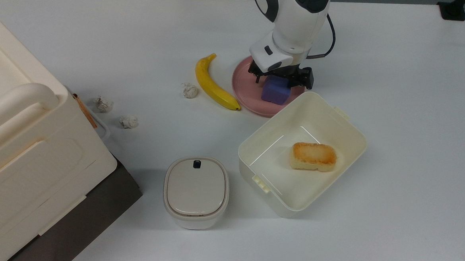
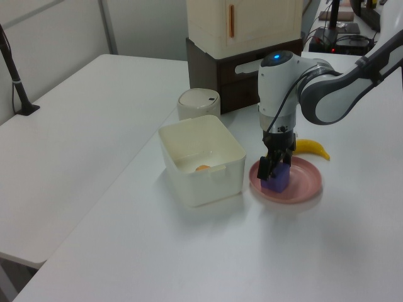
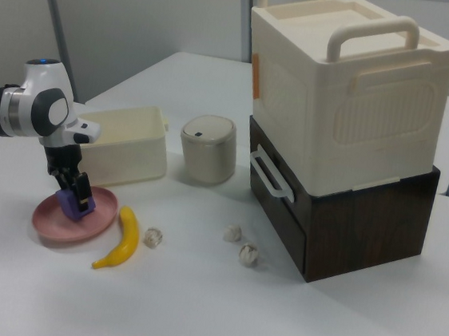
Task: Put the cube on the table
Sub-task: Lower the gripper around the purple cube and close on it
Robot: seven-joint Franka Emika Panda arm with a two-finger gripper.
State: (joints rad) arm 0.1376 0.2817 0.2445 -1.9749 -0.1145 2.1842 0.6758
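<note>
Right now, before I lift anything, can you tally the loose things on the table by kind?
Banana: 1
Purple cube: 1
Pink plate: 1
Crumpled paper balls: 3
Toasted bread block: 1
Open cream box: 1
Lidded cream container: 1
Total: 9

Grey partition walls (image 3: 144, 15) behind
</note>
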